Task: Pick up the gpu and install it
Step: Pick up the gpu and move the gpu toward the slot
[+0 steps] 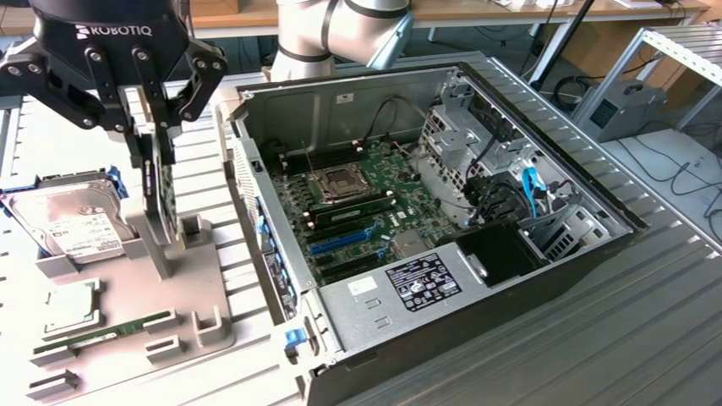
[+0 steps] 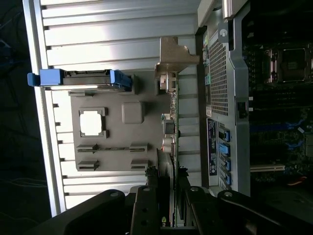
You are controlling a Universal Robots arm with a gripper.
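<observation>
Jaws half closed pinch the gpu (image 1: 155, 182) by its upper edge. It stands on edge at the grey holder (image 1: 135, 313), and I cannot tell whether it is clear of its slot. At the exterior view's left lies the hard drive (image 1: 73, 224); to the right stands the open computer case (image 1: 451, 211). On so narrow a grip the card could tilt and snag the holder's post or the case wall.

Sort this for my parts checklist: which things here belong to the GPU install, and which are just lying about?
For the job: gpu, clamped in the gripper; open computer case; motherboard with blue slots.
Lying about: hard drive; RAM stick; processor chip, all on the grey holder tray.
</observation>
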